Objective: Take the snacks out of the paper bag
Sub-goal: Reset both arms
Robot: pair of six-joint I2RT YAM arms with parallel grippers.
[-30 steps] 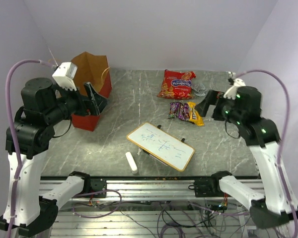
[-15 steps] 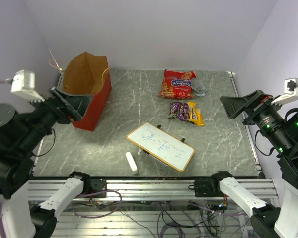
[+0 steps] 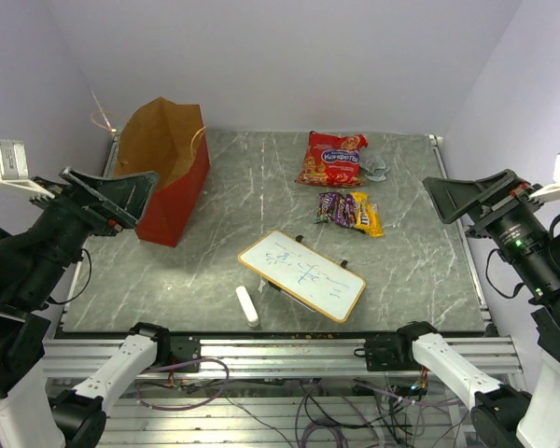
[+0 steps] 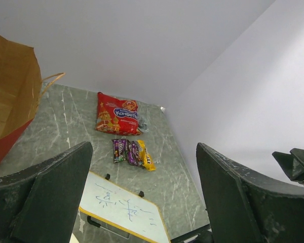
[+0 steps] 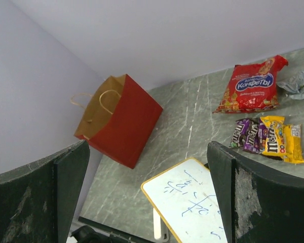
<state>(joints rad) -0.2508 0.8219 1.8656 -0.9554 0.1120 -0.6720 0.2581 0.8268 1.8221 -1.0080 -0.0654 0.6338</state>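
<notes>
Tools sit nearest, drawn up at the sides of the overhead frame: the left tool at middle left and the right tool at middle right. Both are spread wide and hold nothing, which suits arms pulled clear of finished work.

At lower centre of the table lie the eraser stick and, just above it, the whiteboard, neither part of the job. Farther up, right of centre, the candy packs lie bunched together. Above them is the red-orange bag, with the silvery wrapper just to its right.

These snacks lie out in the open, well apart from the paper bag, which stands upright at upper left. Its bottom is hidden, though the task looks done.

Against a second ago, the left tool has lifted away from the paper bag and the right tool has swung back from beside the candy packs. The snacks appear unmoved.
</notes>
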